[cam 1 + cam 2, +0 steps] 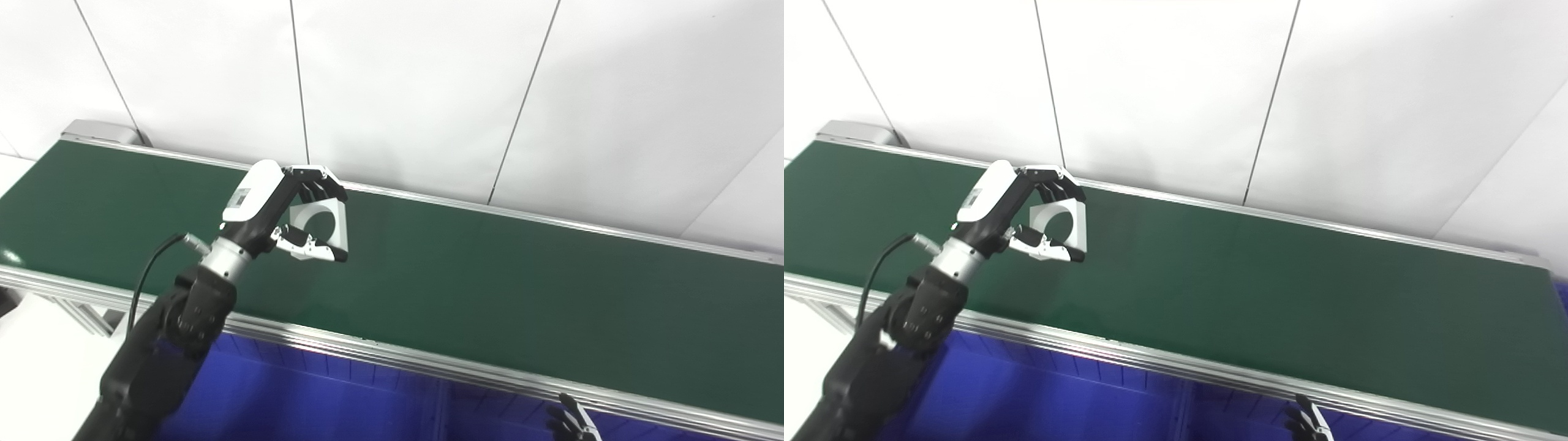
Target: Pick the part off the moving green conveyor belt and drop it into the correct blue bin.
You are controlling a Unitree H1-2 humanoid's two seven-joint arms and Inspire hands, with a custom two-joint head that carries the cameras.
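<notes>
Blue bin (contents unseen) below belt

No legible text, labels or numbers.

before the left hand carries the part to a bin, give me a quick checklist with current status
1. Part held: the left hand has fingers above and thumb below the white part with the round hole. Ok.
2. Part off the green conveyor belt: it looks lifted, but contact underneath is unclear. Cannot tell.
3. Blue bin in view below the belt's near rail: ok.
4. Which bin is correct: no labels or contents visible. Cannot tell.
5. Right hand clear of the path: only its fingertips show at the bottom edge, far from the left hand. Ok.
</notes>
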